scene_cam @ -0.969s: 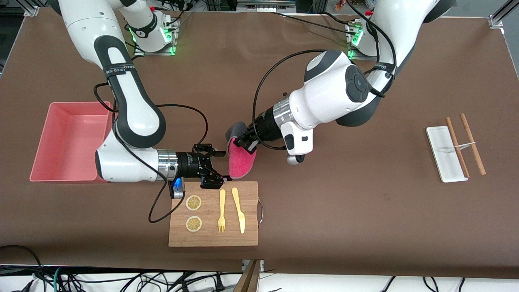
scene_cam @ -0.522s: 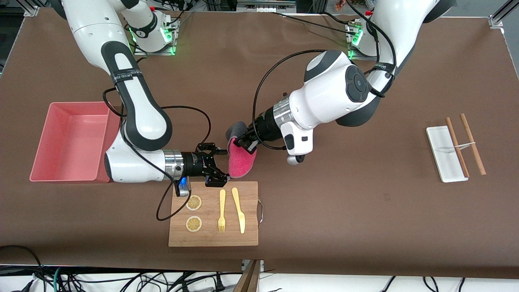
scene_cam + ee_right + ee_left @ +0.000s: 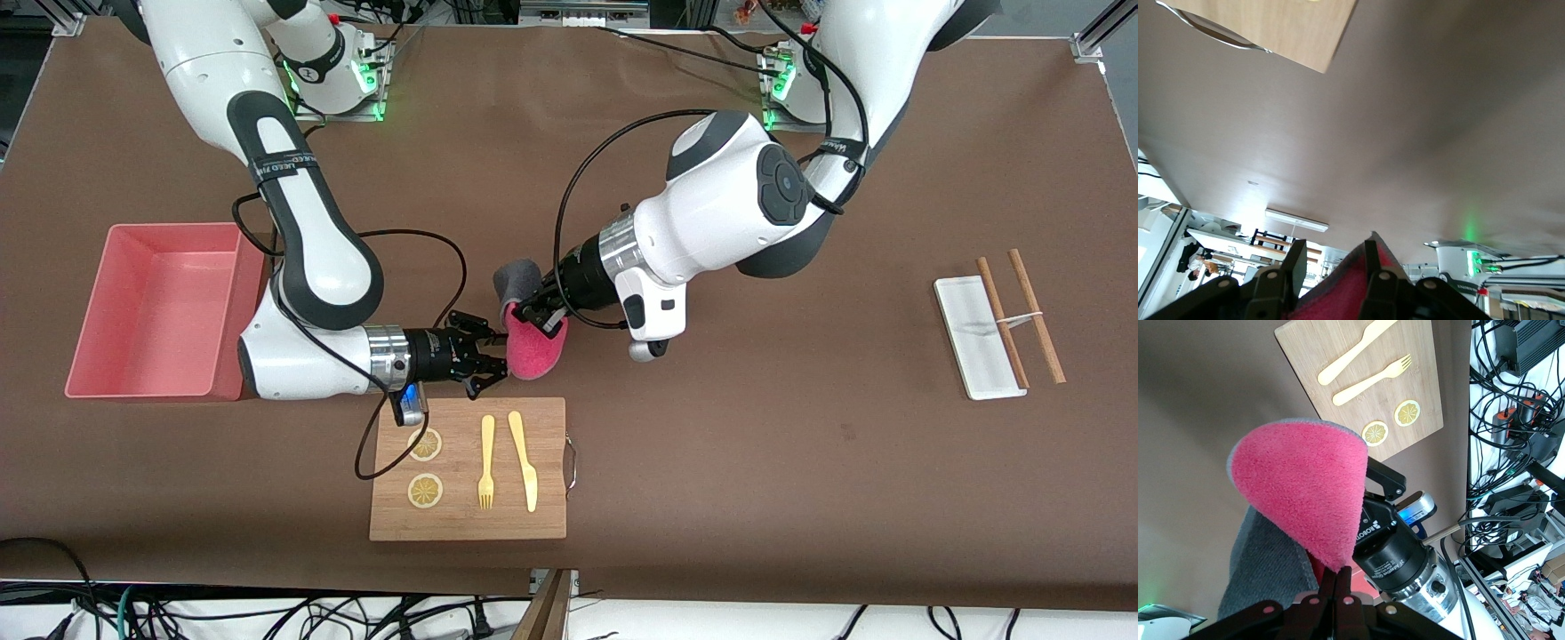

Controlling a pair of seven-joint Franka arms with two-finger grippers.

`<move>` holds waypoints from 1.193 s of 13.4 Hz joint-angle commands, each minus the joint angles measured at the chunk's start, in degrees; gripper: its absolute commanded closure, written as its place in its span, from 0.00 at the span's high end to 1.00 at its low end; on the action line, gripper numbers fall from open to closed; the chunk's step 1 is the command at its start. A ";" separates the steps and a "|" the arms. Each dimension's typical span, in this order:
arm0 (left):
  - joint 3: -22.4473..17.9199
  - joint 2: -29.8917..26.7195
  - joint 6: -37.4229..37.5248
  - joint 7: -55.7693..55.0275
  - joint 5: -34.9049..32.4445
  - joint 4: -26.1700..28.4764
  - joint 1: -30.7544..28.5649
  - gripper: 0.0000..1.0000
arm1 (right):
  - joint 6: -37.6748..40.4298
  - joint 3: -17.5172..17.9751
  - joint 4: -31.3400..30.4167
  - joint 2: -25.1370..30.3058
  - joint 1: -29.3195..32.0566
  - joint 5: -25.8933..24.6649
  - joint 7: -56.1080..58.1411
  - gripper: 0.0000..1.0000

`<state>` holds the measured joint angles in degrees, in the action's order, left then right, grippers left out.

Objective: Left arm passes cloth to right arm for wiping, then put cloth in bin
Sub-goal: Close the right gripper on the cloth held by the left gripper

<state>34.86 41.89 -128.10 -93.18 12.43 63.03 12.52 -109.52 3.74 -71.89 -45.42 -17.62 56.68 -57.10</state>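
The magenta-pink cloth (image 3: 536, 348) hangs over the middle of the table, its grey reverse (image 3: 516, 277) folded up beside it. My left gripper (image 3: 524, 316) is shut on the cloth's upper fold, and in the left wrist view its closed tips (image 3: 1341, 572) pinch the pink cloth (image 3: 1305, 493). My right gripper (image 3: 496, 357) reaches in level from the bin's side to the cloth's lower edge. In the right wrist view its fingers (image 3: 1335, 243) stand apart with the cloth (image 3: 1351, 287) between them, one finger against it and a gap at the other. The salmon-pink bin (image 3: 160, 311) sits beside the right arm.
A wooden cutting board (image 3: 462, 516) with a fork, a knife and two lemon slices lies just nearer the front camera than the cloth. A white tray (image 3: 973, 338) and chopsticks (image 3: 1022, 311) lie toward the left arm's end of the table.
My right gripper has slid toward the cloth and its fingers have narrowed around the lower edge. The cloth has bunched up slightly. The left arm has stayed still.
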 commanded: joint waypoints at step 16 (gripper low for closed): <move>-0.24 0.83 -0.04 0.28 1.54 -1.15 0.31 0.87 | 12.66 -0.13 1.92 1.04 3.47 -5.68 9.11 0.00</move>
<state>34.84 42.00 -128.10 -93.18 12.43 63.03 12.52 -98.70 3.16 -70.90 -45.26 -14.58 54.31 -48.50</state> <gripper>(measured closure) 0.907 0.982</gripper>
